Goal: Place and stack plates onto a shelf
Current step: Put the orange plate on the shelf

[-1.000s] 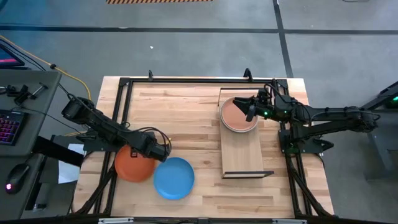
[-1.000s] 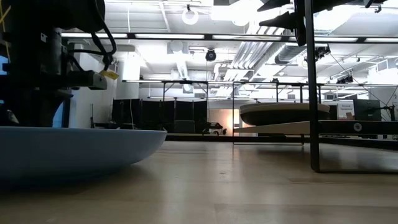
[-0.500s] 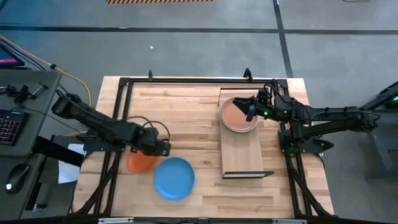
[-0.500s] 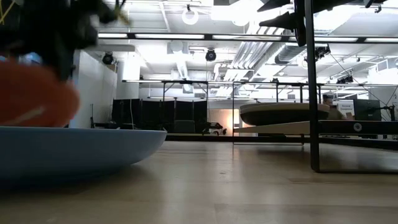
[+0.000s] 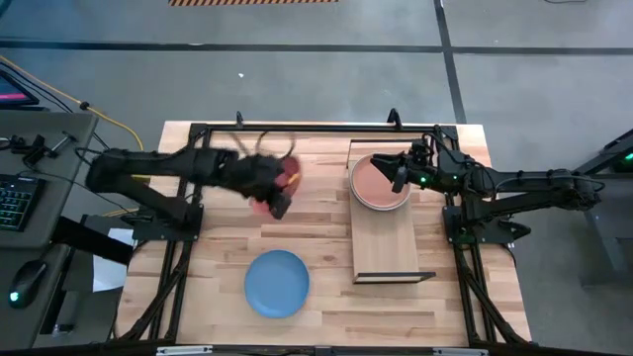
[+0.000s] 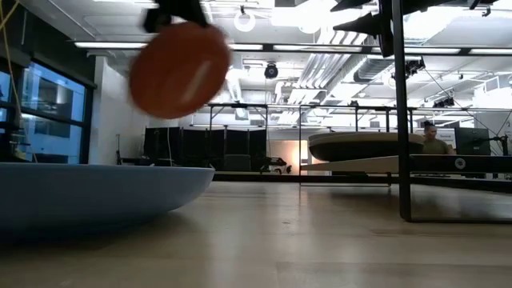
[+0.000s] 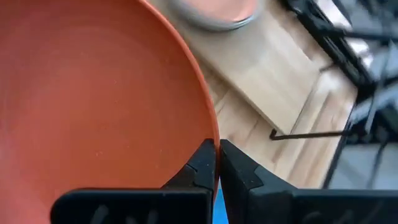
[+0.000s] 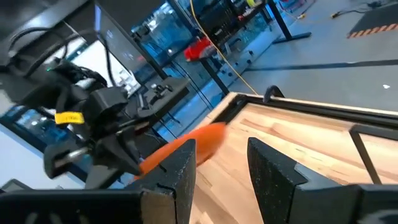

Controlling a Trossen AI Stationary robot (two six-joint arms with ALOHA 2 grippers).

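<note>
My left gripper (image 5: 280,198) is shut on the coral red plate (image 6: 180,70), which is up in the air over the table's middle, left of the shelf (image 5: 386,247). The plate fills the left half of the left wrist view (image 7: 93,106) and shows beyond my right fingers (image 8: 186,146). A salmon pink plate (image 5: 376,183) tops a stack resting on the shelf's far end (image 6: 364,146); a white rim shows under it. My right gripper (image 8: 221,165) is open and hovers by the stack's right edge (image 5: 400,176). The bright blue plate (image 5: 277,284) lies flat on the table near the front. My left gripper pinches the coral red plate's rim (image 7: 213,140) between its two fingers (image 7: 202,165), one on each face. The plate is lifted clear of the table. It hangs tilted steeply, almost on edge, below the gripper (image 6: 172,12).
Black frame rails (image 5: 198,178) run along the table's left, far and right sides. The blue plate's rim (image 6: 96,196) fills the low view's left foreground. The shelf's near half (image 7: 280,68) is bare wood. A desk with a keyboard (image 5: 15,203) stands left of the table.
My left gripper has lifted the coral red plate off the table beside the blue plate and carried it up and toward the far edge and the shelf. The plate has tipped from flat to nearly on edge. The blue plate has stayed put.
</note>
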